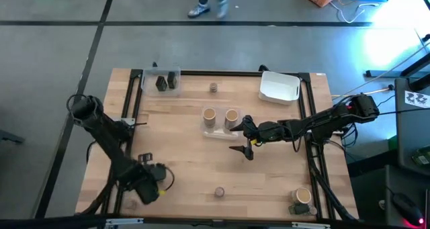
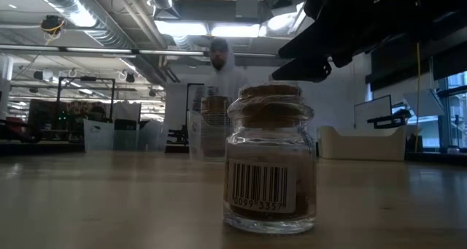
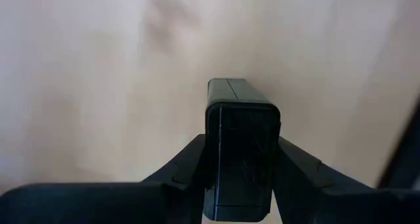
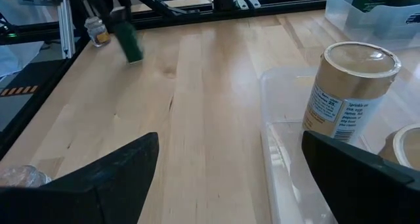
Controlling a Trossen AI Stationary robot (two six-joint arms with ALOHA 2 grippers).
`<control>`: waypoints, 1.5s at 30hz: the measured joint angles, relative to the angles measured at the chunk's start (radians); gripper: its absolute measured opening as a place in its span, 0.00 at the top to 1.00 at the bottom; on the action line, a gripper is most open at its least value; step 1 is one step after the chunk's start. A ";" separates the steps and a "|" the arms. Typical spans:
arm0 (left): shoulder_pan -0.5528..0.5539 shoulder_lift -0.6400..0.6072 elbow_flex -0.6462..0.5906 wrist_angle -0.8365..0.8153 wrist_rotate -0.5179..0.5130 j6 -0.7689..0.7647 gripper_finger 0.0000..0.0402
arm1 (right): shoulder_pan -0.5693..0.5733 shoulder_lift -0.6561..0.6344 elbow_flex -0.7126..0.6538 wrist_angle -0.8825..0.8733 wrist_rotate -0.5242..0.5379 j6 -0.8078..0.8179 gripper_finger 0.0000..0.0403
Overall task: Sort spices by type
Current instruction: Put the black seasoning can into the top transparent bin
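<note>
A black jar [image 3: 241,152] is clenched in the left pincer [image 3: 240,184], the right pincer [image 1: 243,136] spread; a slip could be caused by a shallow grip.

Ceiling strip lights [image 2: 80,17] glare in the low view, leaving the small corked glass jar with a barcode label [image 2: 271,161] sharp and the room behind soft. A bluish-white glow washes the overhead view's right edge. The pale wooden table [image 3: 98,86] is blurred in the left wrist view.

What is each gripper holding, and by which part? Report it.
Left gripper: dark blocky jar, jaws clamped on its two sides. Right gripper: nothing, jaws open.
</note>
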 joint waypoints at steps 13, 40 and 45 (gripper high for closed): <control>0.348 -0.232 0.026 -0.218 -0.381 0.087 0.70 | 0.000 0.000 0.000 -0.049 -0.010 -0.031 0.07; 1.274 -0.379 0.027 -0.180 -0.627 0.399 0.68 | -0.018 0.000 0.000 -0.131 0.140 -0.439 0.07; 1.436 -0.379 0.019 -0.053 -0.611 0.495 0.68 | -0.077 0.000 0.000 -0.143 0.106 -0.449 0.07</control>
